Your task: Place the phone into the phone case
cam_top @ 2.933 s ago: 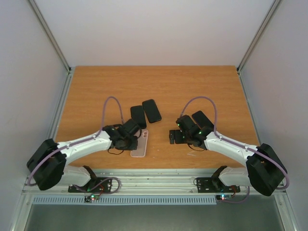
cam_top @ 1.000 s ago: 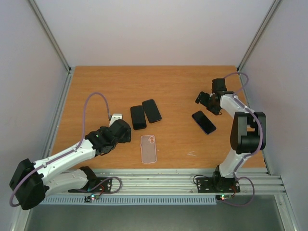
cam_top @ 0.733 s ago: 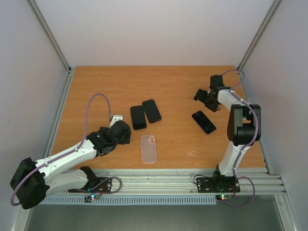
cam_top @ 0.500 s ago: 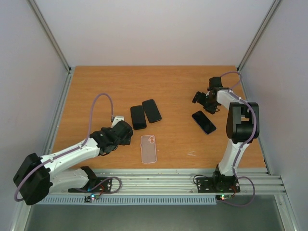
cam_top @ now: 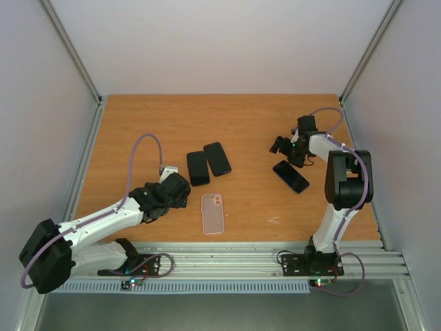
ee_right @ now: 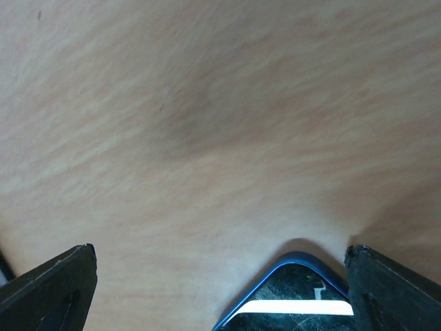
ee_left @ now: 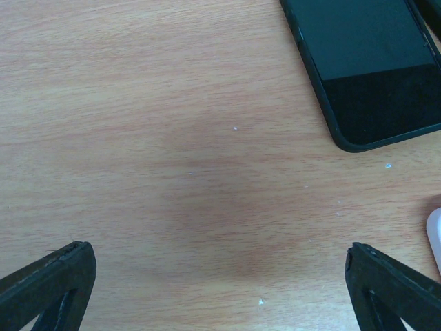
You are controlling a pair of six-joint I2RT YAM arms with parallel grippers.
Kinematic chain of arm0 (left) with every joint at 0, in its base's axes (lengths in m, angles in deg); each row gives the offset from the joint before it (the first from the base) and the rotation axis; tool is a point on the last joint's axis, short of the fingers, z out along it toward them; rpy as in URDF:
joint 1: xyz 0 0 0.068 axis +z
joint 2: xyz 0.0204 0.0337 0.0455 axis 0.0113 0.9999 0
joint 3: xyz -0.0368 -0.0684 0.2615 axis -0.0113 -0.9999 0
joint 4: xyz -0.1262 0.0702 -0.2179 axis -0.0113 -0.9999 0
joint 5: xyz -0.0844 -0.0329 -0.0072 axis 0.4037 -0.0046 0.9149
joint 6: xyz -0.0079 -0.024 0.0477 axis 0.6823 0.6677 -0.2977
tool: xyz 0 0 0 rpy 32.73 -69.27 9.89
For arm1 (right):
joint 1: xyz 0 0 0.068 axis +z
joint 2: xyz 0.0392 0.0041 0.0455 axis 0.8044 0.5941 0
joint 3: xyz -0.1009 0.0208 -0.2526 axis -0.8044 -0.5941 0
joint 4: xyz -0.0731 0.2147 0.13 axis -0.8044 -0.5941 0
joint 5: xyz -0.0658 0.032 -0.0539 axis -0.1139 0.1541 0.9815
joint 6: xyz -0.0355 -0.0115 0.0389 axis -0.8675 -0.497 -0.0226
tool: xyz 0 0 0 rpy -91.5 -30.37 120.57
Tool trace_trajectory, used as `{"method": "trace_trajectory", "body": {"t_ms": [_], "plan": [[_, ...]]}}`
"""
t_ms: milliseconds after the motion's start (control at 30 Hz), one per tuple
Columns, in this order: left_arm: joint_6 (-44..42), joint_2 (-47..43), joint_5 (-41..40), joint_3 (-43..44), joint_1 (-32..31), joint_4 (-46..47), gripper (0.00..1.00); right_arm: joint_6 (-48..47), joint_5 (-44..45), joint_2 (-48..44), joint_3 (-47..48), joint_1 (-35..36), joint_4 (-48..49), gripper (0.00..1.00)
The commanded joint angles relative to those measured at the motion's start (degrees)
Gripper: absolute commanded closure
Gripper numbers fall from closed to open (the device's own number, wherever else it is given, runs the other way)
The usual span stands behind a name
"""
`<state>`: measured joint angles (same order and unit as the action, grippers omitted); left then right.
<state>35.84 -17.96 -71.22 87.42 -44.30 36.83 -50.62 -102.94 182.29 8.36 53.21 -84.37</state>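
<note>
The clear pinkish phone case (cam_top: 213, 212) lies flat near the table's front edge; its edge shows at the right in the left wrist view (ee_left: 435, 238). Two black phones (cam_top: 198, 167) (cam_top: 217, 158) lie side by side behind it, and one fills the left wrist view's upper right (ee_left: 365, 69). A blue-rimmed phone (cam_top: 291, 176) lies at the right, its corner low in the right wrist view (ee_right: 296, 296). My left gripper (cam_top: 178, 187) (ee_left: 220, 289) is open over bare wood, left of the case. My right gripper (cam_top: 284, 153) (ee_right: 220, 289) is open, just behind the blue-rimmed phone.
The wooden table (cam_top: 138, 131) is fenced by metal rails (cam_top: 86, 158) at the sides and a white wall behind. The right arm's upright link (cam_top: 344, 186) stands close to the right of the blue-rimmed phone.
My right gripper has come from near the table's centre rightward and farther back, down to the blue-rimmed phone. The left gripper has drawn left away from the case. The case has moved right, and the blue-rimmed phone has shifted slightly.
</note>
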Motion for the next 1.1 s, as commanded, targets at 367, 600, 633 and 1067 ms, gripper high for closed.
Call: {"method": "trace_trajectory", "body": {"t_ms": [367, 600, 633, 1067], "plan": [[0.38, -0.39, -0.93, 0.40, 0.38, 1.54, 0.01, -4.08, 1.72, -8.96, -11.04, 11.97, -6.44, 0.02], [0.52, -0.79, -0.98, 0.12, 0.39, 1.68, 0.01, -3.62, 2.72, -15.55, -18.20, 14.11, -7.50, 0.02], [0.53, -0.81, -0.91, 0.13, 0.34, 1.71, 0.01, -3.48, 3.01, -16.21, -19.04, 14.32, -7.95, 0.02], [0.48, -0.11, -0.16, 0.01, 0.38, 2.20, 0.01, 1.42, 17.88, -34.55, -24.04, 14.84, -14.14, 0.02]]}}
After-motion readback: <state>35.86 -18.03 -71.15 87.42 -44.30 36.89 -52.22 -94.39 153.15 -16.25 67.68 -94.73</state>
